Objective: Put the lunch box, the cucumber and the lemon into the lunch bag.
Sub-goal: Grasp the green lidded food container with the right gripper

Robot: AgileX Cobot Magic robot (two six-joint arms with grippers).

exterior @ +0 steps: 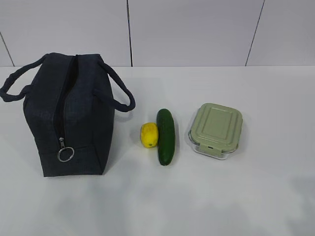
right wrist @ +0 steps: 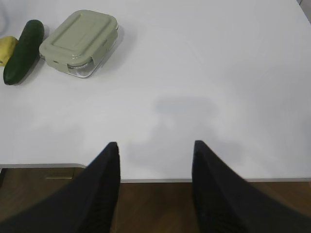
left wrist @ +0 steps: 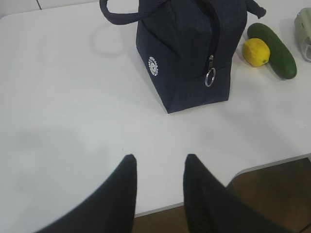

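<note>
On the white table (exterior: 236,196), all four items are seen at rest.
From the exterior, the lunch bag (exterior: 69,118) is placed left, with the lemon (exterior: 149,134) touching the cucumber (exterior: 166,136) and the lunch box (exterior: 216,130) further right. At the left wrist, the left gripper (left wrist: 159,167) is held parted and empty near the table edge. At the right wrist, the right gripper (right wrist: 154,150) is likewise spread, nothing grasped.

On the white worktop (exterior: 236,196) there are four things in all: one dark navy lunch bag (exterior: 69,123) at the left of the frame with two loop handles, one yellow lemon (exterior: 149,134), one dark green cucumber (exterior: 166,136), and one sage-lidded lunch box (exterior: 217,130) right of centre.
</note>
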